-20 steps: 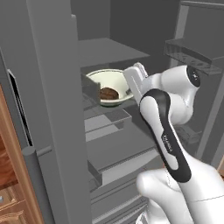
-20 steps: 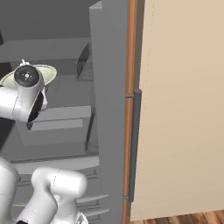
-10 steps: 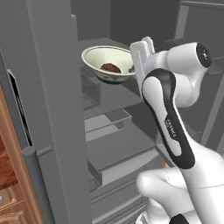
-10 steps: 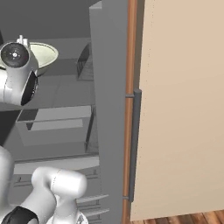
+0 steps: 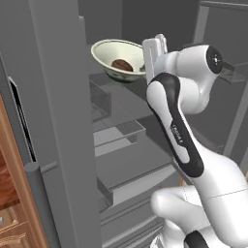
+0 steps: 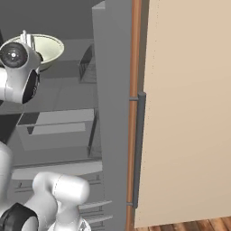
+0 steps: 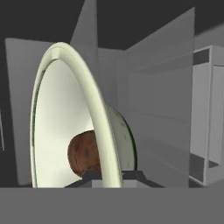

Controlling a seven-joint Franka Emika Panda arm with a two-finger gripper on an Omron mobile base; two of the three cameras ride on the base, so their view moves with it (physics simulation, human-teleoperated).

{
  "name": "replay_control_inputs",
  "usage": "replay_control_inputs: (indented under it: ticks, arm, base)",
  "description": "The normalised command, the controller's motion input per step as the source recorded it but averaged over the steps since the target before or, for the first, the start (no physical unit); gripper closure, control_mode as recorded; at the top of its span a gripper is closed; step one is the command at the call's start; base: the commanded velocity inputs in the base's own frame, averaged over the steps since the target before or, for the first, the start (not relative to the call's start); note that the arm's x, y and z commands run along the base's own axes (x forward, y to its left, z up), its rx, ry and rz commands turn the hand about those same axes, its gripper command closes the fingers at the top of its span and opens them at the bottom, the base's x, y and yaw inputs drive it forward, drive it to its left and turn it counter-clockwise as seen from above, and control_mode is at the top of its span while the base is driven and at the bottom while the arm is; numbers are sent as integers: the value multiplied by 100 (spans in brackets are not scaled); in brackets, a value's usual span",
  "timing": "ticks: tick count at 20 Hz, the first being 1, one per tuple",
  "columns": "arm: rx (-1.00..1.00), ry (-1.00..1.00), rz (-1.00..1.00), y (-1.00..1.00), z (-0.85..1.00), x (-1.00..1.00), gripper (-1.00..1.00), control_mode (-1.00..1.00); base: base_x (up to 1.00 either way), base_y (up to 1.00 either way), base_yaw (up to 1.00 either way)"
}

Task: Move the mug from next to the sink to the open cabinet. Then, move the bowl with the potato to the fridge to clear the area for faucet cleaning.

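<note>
While your tool [image 7: 111,177] is pinched tight on the rim of the bowl [image 5: 118,59], the potato [image 5: 122,64] sits inside it, down against the low side. You've got the bowl lifted up inside the open fridge [image 5: 58,121], just above an upper shelf [image 5: 121,97], with its rim edge-on in the hand view.

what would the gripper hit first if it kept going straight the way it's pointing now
Probably the fridge inner back wall. The gripper, shut on the bowl rim with the potato inside, points into the compartment; depth is unclear.
</note>
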Motion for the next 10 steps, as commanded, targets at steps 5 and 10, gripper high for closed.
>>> replay_control_inputs:
  ticks: [5,10]
  arm:
    - [-5,0,-4,11,51,52,100,-100]
    - [-10,0,0,15,2,61,100,-100]
  base:
    - [0,0,0]
    - [0,0,0]
